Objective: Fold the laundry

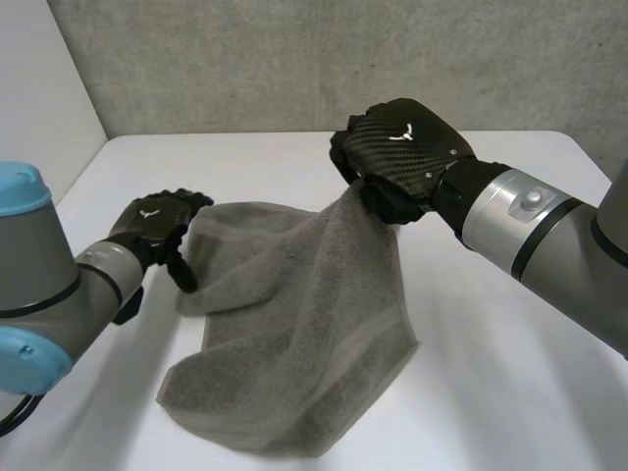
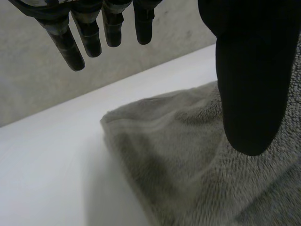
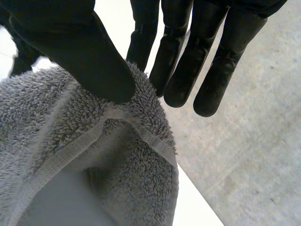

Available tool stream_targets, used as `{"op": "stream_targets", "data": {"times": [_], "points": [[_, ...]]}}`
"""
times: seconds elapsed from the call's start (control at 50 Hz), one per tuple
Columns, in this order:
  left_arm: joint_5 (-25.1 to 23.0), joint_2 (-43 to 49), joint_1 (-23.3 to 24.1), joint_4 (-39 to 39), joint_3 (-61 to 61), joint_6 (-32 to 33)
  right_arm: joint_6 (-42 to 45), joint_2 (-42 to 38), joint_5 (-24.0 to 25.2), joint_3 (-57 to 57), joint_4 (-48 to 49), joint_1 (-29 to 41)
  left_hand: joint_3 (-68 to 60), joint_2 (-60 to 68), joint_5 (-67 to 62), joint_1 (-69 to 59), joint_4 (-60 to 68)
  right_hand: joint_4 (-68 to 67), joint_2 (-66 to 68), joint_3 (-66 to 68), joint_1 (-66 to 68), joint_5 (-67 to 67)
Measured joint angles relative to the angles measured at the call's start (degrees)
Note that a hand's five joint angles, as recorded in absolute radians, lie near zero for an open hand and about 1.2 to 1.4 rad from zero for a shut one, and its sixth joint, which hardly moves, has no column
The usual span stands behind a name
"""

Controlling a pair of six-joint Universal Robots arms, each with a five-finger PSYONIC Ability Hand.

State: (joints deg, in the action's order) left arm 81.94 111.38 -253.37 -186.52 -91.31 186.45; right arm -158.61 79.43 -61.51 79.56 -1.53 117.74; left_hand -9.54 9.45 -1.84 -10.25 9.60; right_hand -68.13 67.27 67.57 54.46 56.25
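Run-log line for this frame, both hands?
right hand: pinching corner of grey terry towel, raised | left hand: open at towel's edge | towel: rest crumpled on white table

Right hand was raised, thumb and fingers pinching the towel. Left hand sat low, fingers relaxed.

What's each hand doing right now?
Left hand: open, fingers straight at the edge of the towel, holding nothing.
Right hand: shut on a raised corner of the towel.
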Motion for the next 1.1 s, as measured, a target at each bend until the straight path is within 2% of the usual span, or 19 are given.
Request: {"op": "stream_targets", "data": {"times": [0.04,0.2,0.22,0.24,0.34,0.38,0.44,0.46,0.48,0.52,0.56,0.64,0.74,0.76,0.78,0.82,0.9,1.02,1.1], "points": [[-1.61,0.82,0.27,-1.57,0.88,-0.09,-0.16,0.41,0.28,0.04,-0.13,0.44,0.00,0.00,0.00,0.00,0.00,0.00,0.00,0.00,0.00,0.00],[-16.37,7.70,4.75,-7.67,12.00,-0.81,-1.42,3.33,3.05,-0.15,-0.24,2.84,0.00,0.00,0.00,0.00,0.00,0.00,0.00,0.00,0.00,0.01],[-19.27,9.58,5.60,-6.90,14.33,-1.19,-1.53,3.68,3.21,-0.44,-0.14,3.05,0.00,0.00,0.00,0.00,0.00,0.00,0.00,0.00,0.00,0.09],[-19.27,9.58,5.60,-6.90,14.33,-1.19,-1.53,3.68,3.21,-0.44,-0.14,3.05,0.00,0.00,0.00,0.00,0.00,0.00,0.00,0.00,0.00,0.09],[-31.36,17.67,8.04,2.70,22.51,-3.13,-1.48,3.54,2.37,-2.30,0.17,3.13,-0.63,0.55,0.00,-0.27,0.49,-0.04,0.00,0.00,0.00,0.01],[-33.65,19.07,8.35,5.04,23.92,-3.37,-1.42,3.31,2.06,-2.65,0.21,3.07,-3.24,3.33,-0.16,-2.11,2.71,-0.14,0.00,0.00,0.00,0.01],[-39.45,22.42,8.87,11.43,27.82,-3.89,-1.18,1.86,0.69,-4.25,0.26,2.79,-16.14,16.26,-12.55,-15.16,14.80,-0.27,0.00,0.00,0.00,0.02],[-40.08,22.79,8.90,12.23,28.43,-3.96,-1.15,1.58,0.49,-4.55,0.26,2.75,-24.72,24.89,-21.07,-24.39,23.41,-0.27,0.00,0.00,0.00,0.02],[-40.98,23.49,8.95,13.81,29.92,-4.17,-1.08,0.92,0.00,-5.29,0.26,2.64,-39.48,39.88,-36.02,-41.99,39.80,-0.27,0.17,0.00,0.00,0.02],[-40.88,23.87,8.94,14.83,31.27,-4.42,-1.03,0.23,-0.46,-6.17,0.25,2.53,-50.02,50.31,-48.08,-50.78,50.18,-0.27,0.36,0.00,0.00,0.02],[-39.58,23.94,8.90,15.13,32.38,-4.72,-0.98,-0.40,-0.86,-7.06,0.25,2.45,-52.71,53.16,-50.47,-51.67,52.82,-0.27,0.36,0.00,0.00,0.02],[-27.77,22.47,8.57,12.86,35.09,-6.72,-0.95,-2.59,-1.56,-10.23,0.22,2.28,-57.52,57.82,-54.49,-54.86,57.70,-0.27,0.40,0.41,0.00,0.05],[-2.72,16.19,7.67,5.33,33.63,-11.00,-1.12,-5.68,-1.89,-14.84,0.14,2.22,-59.36,59.69,-56.30,-55.40,59.53,-0.27,0.40,0.41,0.00,0.11],[1.13,14.66,7.49,4.21,32.56,-11.62,-1.16,-6.24,-1.95,-15.74,0.12,2.22,-59.39,59.71,-56.31,-55.40,59.59,-0.27,0.40,0.41,0.00,0.11],[1.13,14.66,7.49,4.21,32.56,-11.62,-1.16,-6.24,-1.95,-15.74,0.12,2.22,-59.39,59.71,-56.31,-55.40,59.59,-0.27,0.40,0.41,0.00,0.11],[8.67,10.27,7.05,2.01,28.52,-12.75,-1.30,-7.67,-2.04,-18.06,0.05,2.22,-59.68,59.95,-56.55,-55.40,59.79,-0.27,0.40,0.41,0.00,0.13],[13.73,1.78,6.63,0.11,17.47,-13.37,-1.48,-9.87,-2.12,-21.51,-0.08,2.30,-59.94,60.12,-56.59,-55.40,59.99,-0.27,0.40,0.41,0.00,0.13],[13.50,-8.43,7.63,-0.22,2.03,-13.28,-1.53,-12.29,-1.83,-24.05,-0.28,2.60,-60.01,60.17,-56.81,-55.40,60.02,-0.27,0.40,0.41,0.00,0.22],[12.92,-15.75,10.70,0.11,-8.93,-13.50,-1.56,-13.82,-1.41,-24.23,-0.53,2.90,-60.02,60.18,-56.83,-55.40,60.07,-0.27,0.40,0.41,0.00,0.26]]}}
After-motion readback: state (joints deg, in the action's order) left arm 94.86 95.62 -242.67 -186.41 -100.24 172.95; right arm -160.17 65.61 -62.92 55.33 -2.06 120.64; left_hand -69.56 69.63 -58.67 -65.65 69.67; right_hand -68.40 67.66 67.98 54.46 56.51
